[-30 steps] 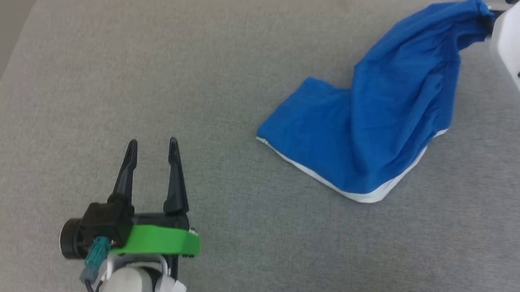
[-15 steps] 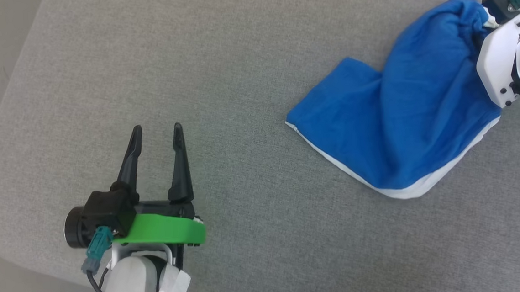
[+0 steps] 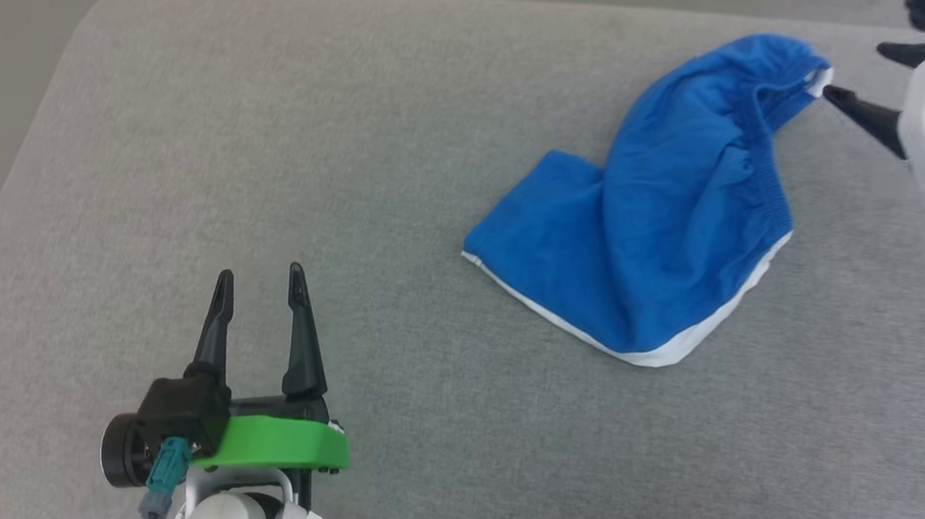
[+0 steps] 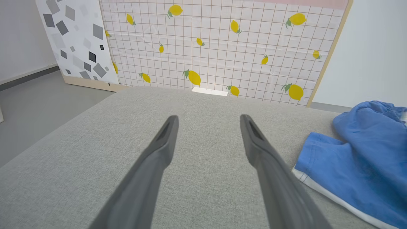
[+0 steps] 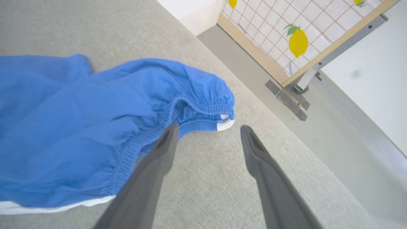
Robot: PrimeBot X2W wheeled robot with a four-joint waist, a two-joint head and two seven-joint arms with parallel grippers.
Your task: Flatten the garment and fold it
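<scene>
Bright blue shorts, the garment (image 3: 672, 228), lie rumpled on a grey fabric-covered tabletop (image 3: 325, 163), toward its far right corner. The white-trimmed hem faces the near edge, and the gathered waistband is humped up close to the far edge.

I see a grey fabric-covered surface (image 3: 324, 139) under even light. Beyond it stands a lemon-print grid panel (image 4: 222, 47), a grey-patch panel (image 4: 76, 41) left of it, white wall (image 4: 372, 57) to the right, grey floor (image 4: 38, 105) below.
</scene>
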